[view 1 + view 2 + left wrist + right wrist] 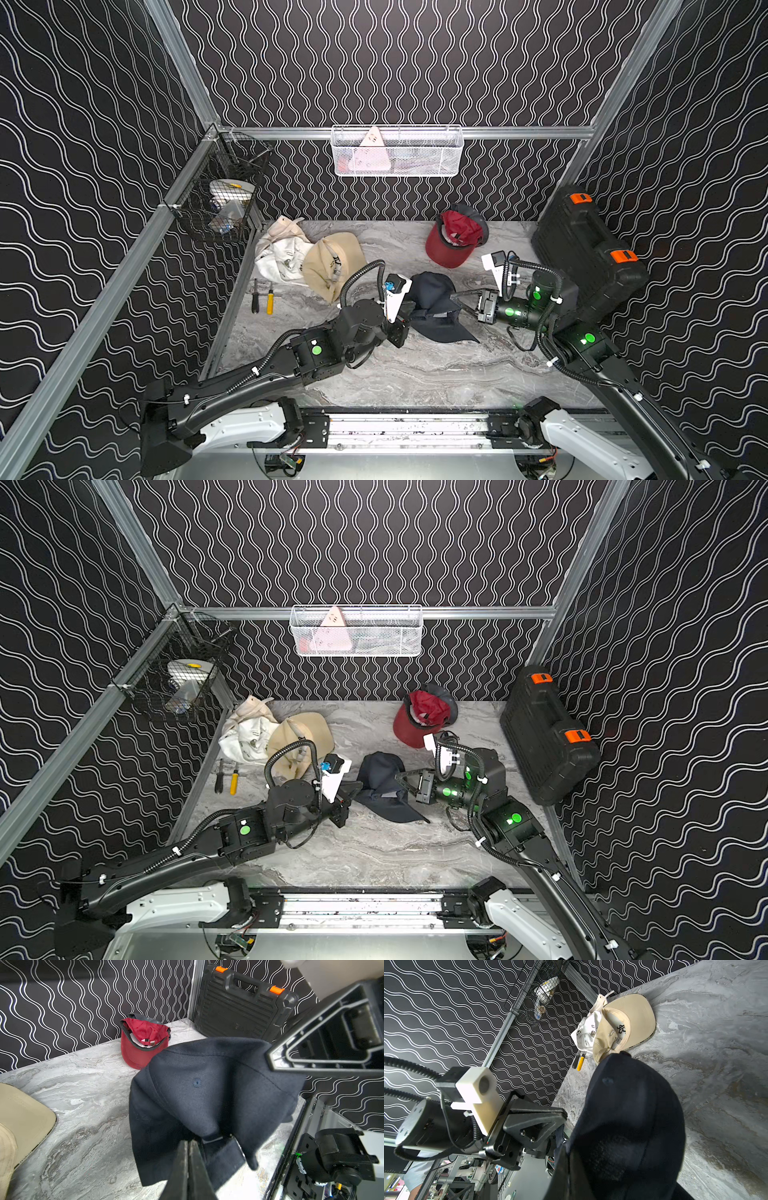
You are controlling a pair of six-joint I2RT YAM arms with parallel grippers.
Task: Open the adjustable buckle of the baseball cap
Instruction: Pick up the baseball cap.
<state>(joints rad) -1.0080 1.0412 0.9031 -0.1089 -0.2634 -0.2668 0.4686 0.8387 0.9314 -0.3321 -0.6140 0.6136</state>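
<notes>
I count four fabric caps: navy cap (432,291), red cap (446,249), beige cap (328,262), white cap (278,257). Left gripper (188,1144) and right gripper (458,300): both clamped tight on navy cap.

Your right gripper (568,1154) clamps the navy cap (633,1115) (crown filling the foreground); the left gripper (561,1119) sits just beside your fingertips, beige cap (631,1020) well beyond.

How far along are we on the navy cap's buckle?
Done: the navy cap is gripped from both sides. In hand: left gripper jaws shut at its back strap, right gripper shut on the opposite edge. Left: the buckle is visible, but opening is unconfirmed.
</notes>
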